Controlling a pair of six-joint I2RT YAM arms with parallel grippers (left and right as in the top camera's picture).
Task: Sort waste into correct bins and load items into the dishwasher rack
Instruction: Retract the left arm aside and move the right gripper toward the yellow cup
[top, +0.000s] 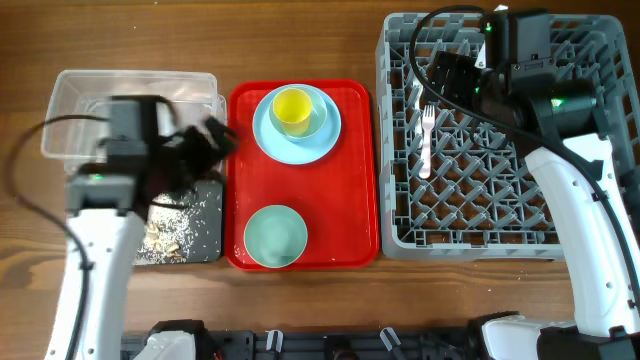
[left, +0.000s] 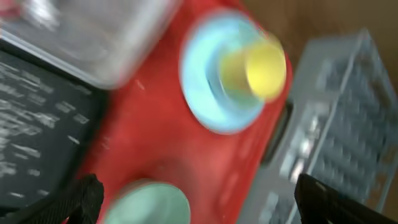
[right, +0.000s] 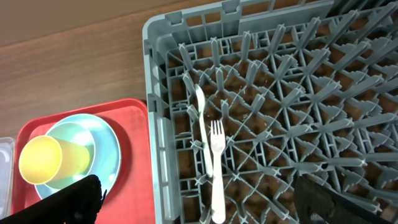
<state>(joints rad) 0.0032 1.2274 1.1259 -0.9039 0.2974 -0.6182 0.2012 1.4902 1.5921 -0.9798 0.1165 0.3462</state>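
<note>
Wooden table (top: 300, 300); blurry left hand (top: 216, 139)

You're looking at one piece of furniture: a wooden table (top: 300, 300), mid-brown, grain running left-right in the overhead view. Faint plank seams run the same way. Same wood fills the top-left of your right wrist view and, blurred, the top-right of the left wrist view. Light is even, shadows soft.

- A robot test bench, set up like a canteen dish-clearing station.
- White robot left arm (top: 95, 250) and right arm (top: 590, 220) stand over a wooden worktop (top: 300, 40).
- Laid out on it: grey dishwasher rack (top: 392, 150), red serving tray (top: 360, 200), clear tub (top: 70, 90), black tray (top: 205, 235).
</note>
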